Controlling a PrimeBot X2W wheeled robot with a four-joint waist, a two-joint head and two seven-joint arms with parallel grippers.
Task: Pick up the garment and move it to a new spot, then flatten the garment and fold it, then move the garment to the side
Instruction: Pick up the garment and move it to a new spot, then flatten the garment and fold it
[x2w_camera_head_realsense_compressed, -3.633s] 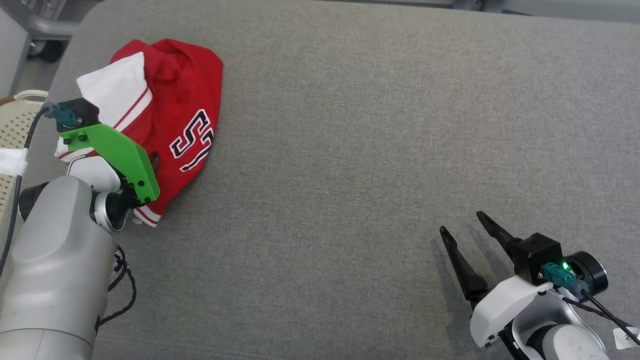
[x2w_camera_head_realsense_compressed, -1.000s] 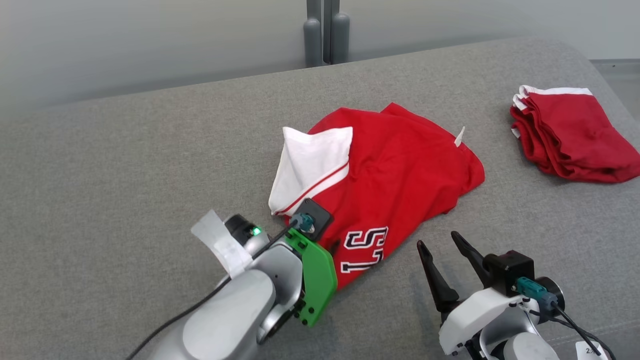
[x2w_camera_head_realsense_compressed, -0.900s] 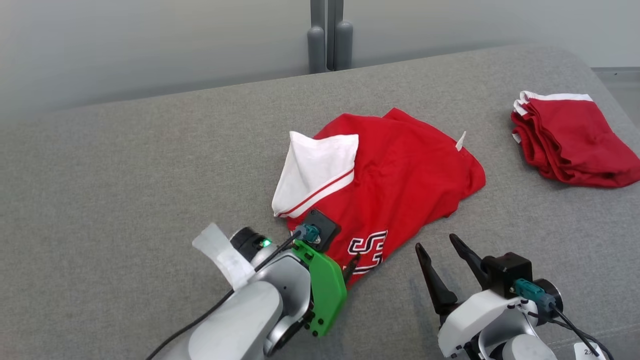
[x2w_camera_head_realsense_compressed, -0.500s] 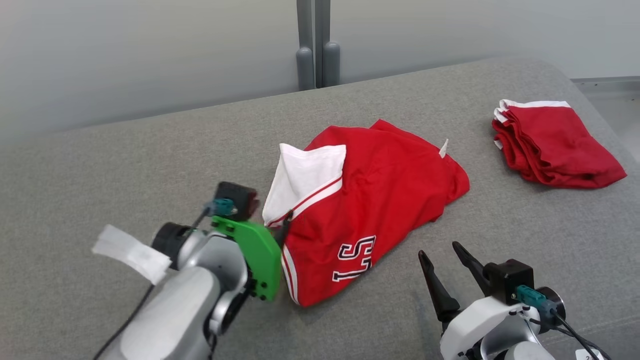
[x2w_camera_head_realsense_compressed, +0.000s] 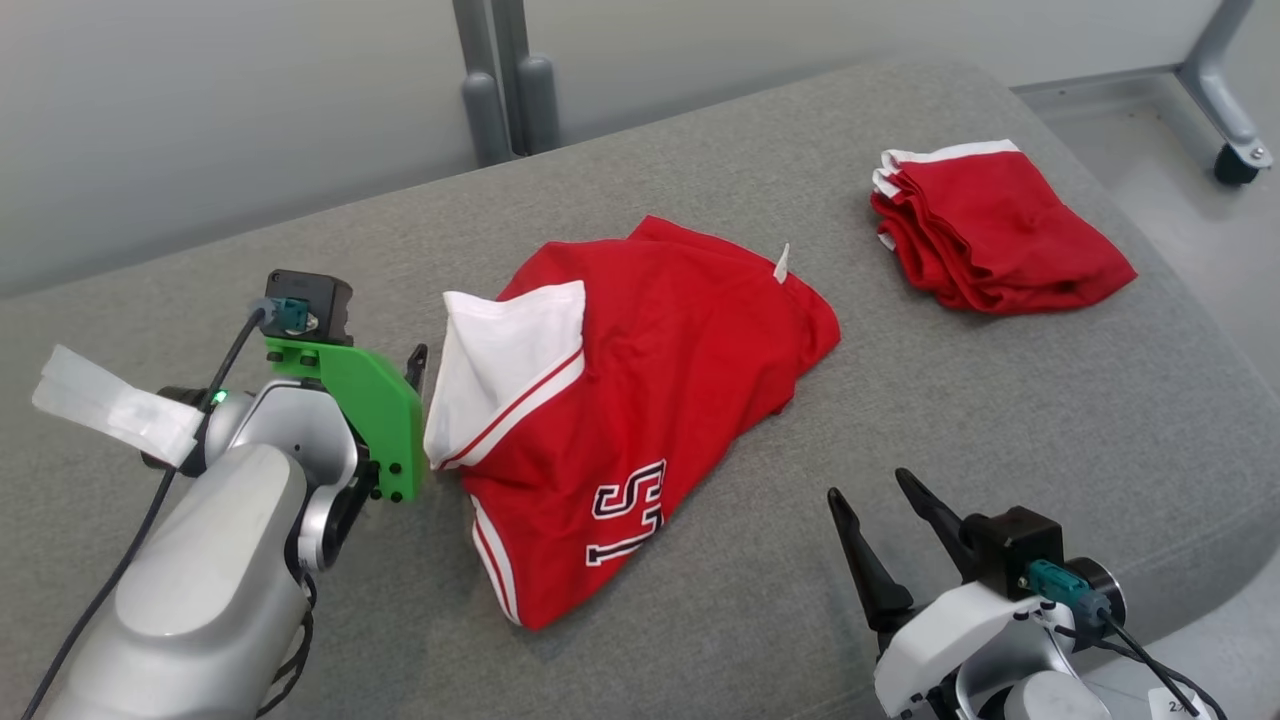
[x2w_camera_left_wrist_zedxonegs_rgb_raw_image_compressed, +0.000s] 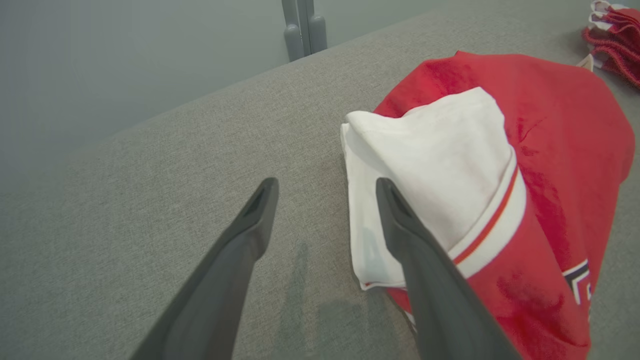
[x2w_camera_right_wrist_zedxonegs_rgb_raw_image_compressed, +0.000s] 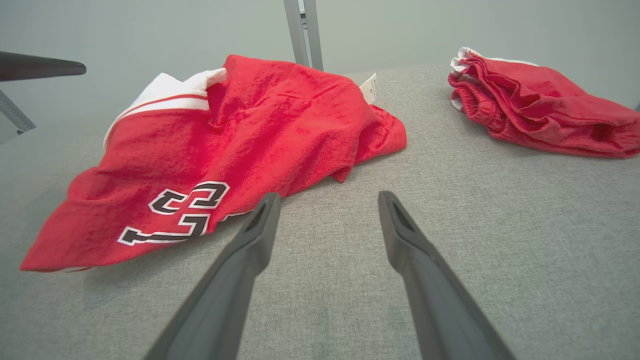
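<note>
The garment (x2w_camera_head_realsense_compressed: 640, 380) is a red jersey with a white sleeve and dark numerals, lying crumpled in the middle of the grey table (x2w_camera_head_realsense_compressed: 900, 420). My left gripper (x2w_camera_head_realsense_compressed: 415, 362) sits just left of the white sleeve, largely hidden behind its green bracket. In the left wrist view the left gripper (x2w_camera_left_wrist_zedxonegs_rgb_raw_image_compressed: 326, 187) is open, nothing lies between the fingers, and the right finger is beside the sleeve's edge on the garment (x2w_camera_left_wrist_zedxonegs_rgb_raw_image_compressed: 550, 150). My right gripper (x2w_camera_head_realsense_compressed: 870, 487) stands open near the front right, a short way from the garment's hem (x2w_camera_right_wrist_zedxonegs_rgb_raw_image_compressed: 240, 140), with bare table inside the right gripper (x2w_camera_right_wrist_zedxonegs_rgb_raw_image_compressed: 328, 196).
A second red garment (x2w_camera_head_realsense_compressed: 990, 230) lies folded at the table's back right corner. Past the table's right edge are the floor and a wheeled frame leg (x2w_camera_head_realsense_compressed: 1225, 130). Two grey posts (x2w_camera_head_realsense_compressed: 505, 80) stand behind the table before a pale wall.
My left gripper has stayed open and drawn back to the garment's left. The garment still rests on the table. The head camera has turned. The right gripper stays open.
</note>
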